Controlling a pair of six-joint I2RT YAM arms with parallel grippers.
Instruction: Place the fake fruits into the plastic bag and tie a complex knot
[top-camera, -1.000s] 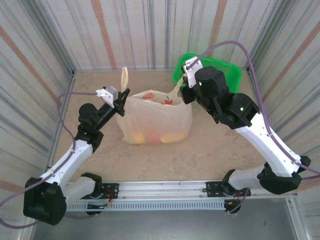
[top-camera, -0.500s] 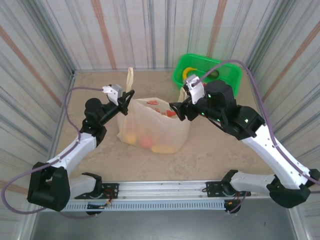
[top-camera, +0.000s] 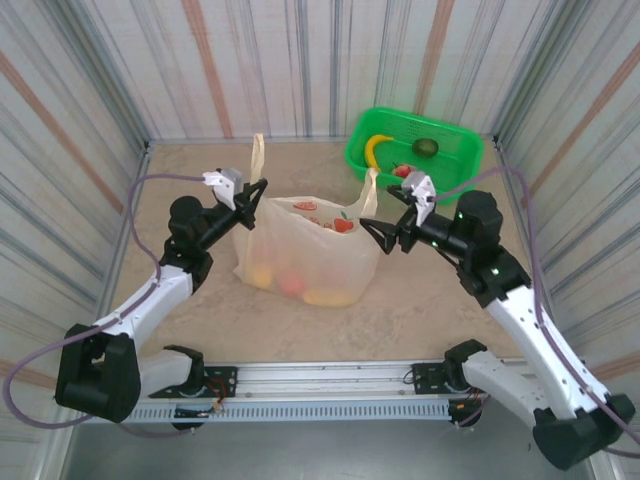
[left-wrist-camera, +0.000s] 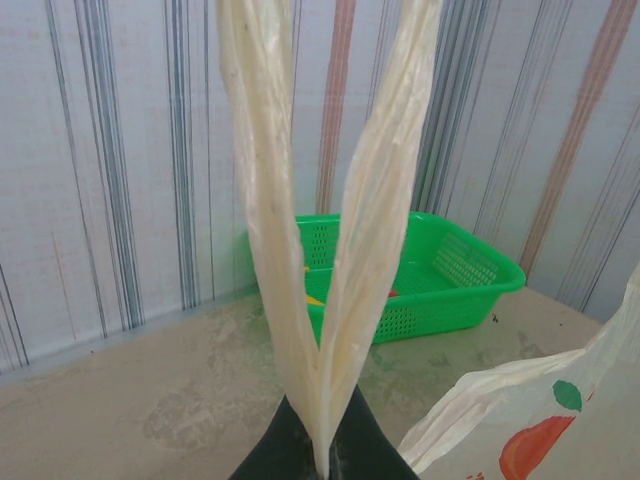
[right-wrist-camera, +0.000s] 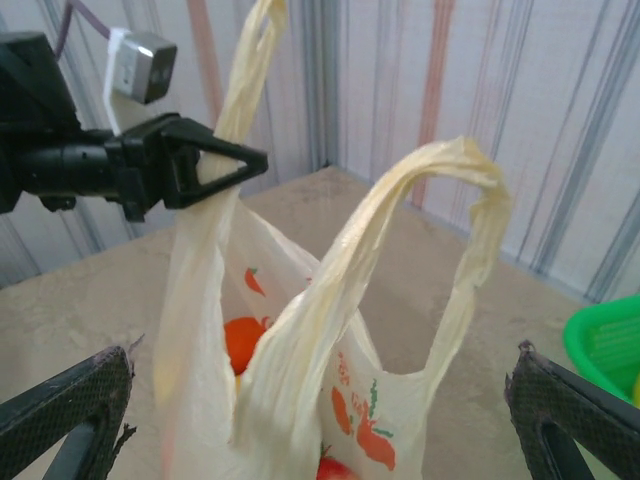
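Crinkly, translucent pale-yellow film makes up the plastic bag (top-camera: 300, 250), slumped on the speckled bench (top-camera: 420, 300) with glossy fake fruits (top-camera: 292, 284) inside (rounded, red and yellow). The left gripper (top-camera: 262, 190) has its jaws clamped on one ropy, twisted handle; the right gripper (top-camera: 372, 228) has its jaws wide apart near the other loop.

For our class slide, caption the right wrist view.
Open right claw faces free bag handle; shut left claw pinches the other handle upright.

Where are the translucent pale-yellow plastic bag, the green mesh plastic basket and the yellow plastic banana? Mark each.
Plastic bag (top-camera: 310, 250), top external view, front wall.
Green basket (left-wrist-camera: 450, 288), left wrist view, mesh side wall.
Banana (top-camera: 372, 147), top external view, mid-curve.
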